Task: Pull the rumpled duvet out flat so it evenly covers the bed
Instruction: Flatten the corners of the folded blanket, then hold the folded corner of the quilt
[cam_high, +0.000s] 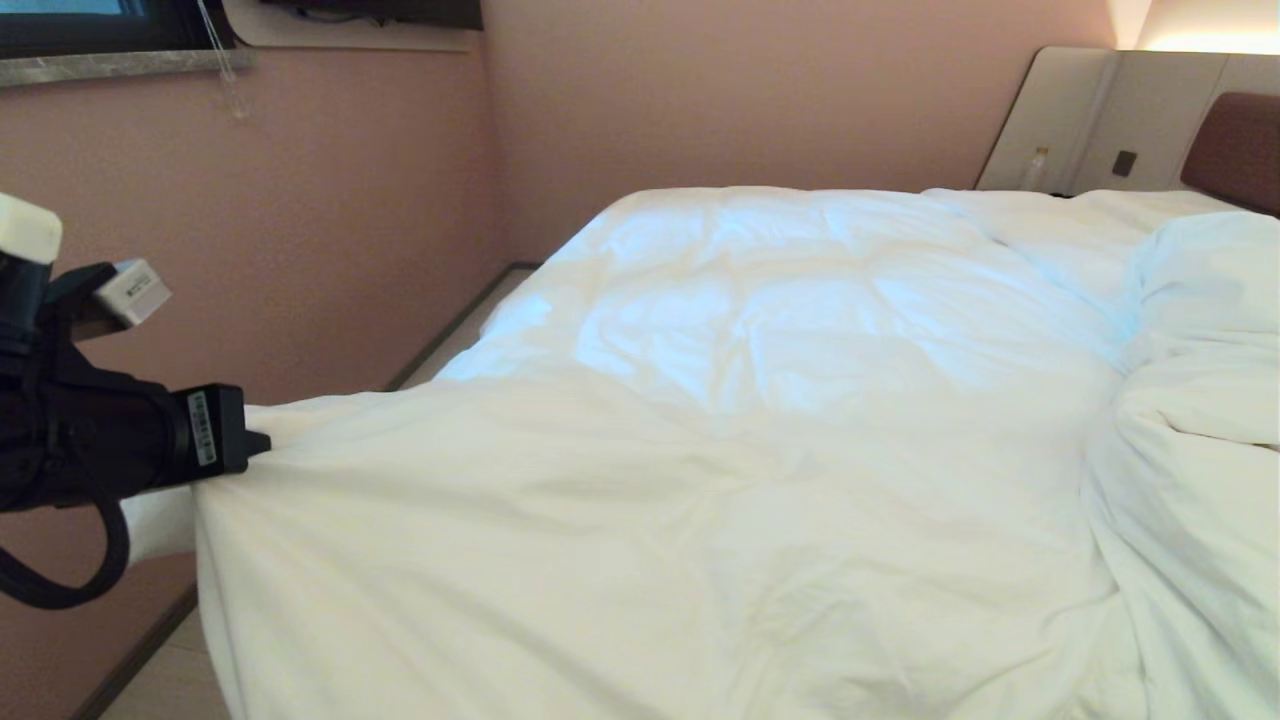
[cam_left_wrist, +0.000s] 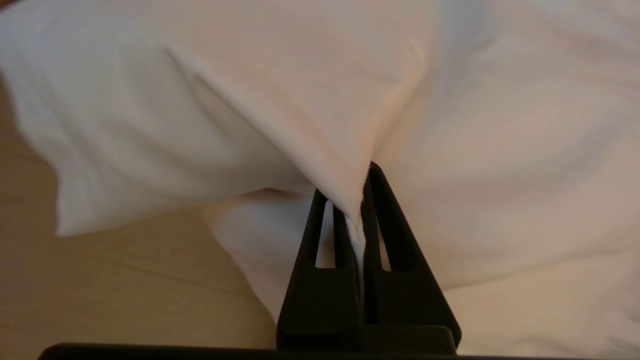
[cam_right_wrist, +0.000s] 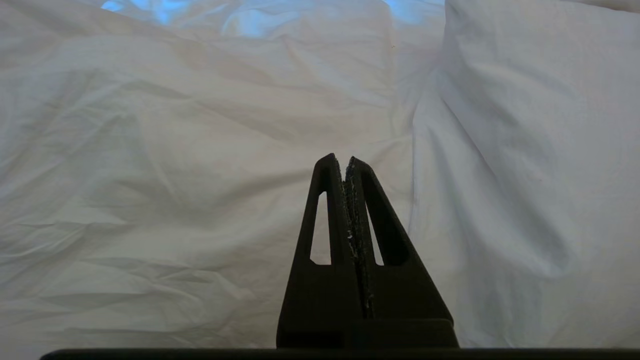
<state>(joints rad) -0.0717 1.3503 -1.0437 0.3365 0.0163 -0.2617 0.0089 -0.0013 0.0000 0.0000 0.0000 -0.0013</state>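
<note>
While clamped: L fingers (cam_left_wrist: 372, 200) on duvet (cam_high: 700, 480)

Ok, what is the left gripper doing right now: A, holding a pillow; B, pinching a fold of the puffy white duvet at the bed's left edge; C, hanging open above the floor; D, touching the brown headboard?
B: the left gripper has its jaws shut on a thin fold of the puffy white duvet, and the head view shows it at the bed's left edge.

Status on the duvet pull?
Left claw shut on puffy white quilted duvet corner. Right claw shut, empty. Duvet bunched at right. Nothing blocking.
</note>
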